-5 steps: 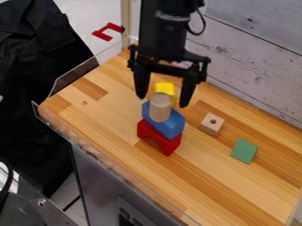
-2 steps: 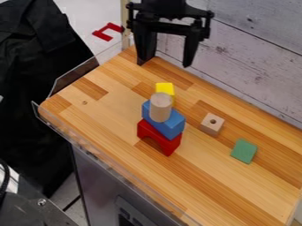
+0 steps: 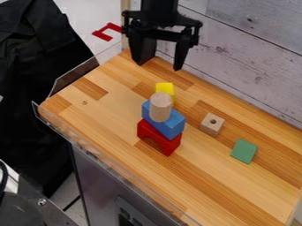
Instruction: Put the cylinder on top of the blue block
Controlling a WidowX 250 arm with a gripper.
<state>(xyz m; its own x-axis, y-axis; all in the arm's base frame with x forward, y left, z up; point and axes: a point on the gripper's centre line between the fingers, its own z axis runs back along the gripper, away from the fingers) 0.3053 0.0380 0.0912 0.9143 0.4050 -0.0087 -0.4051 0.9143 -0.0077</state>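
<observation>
Before me a wooden tabletop of light and darker strips slants across the middle of the frame, with a clear panel along its left edge. Whitewashed boards rise at the upper right; dark cloth hangs at the left, and a red piece lies beyond the table at the upper left. The cylinder is plain pale wood with a flat round top. It stands upright on the blue block, near the centre of the frame, and that block sits on a red arch. My gripper hangs at the upper centre, pointing down, fingers spread wide with nothing between them, well apart from the cylinder.
</observation>
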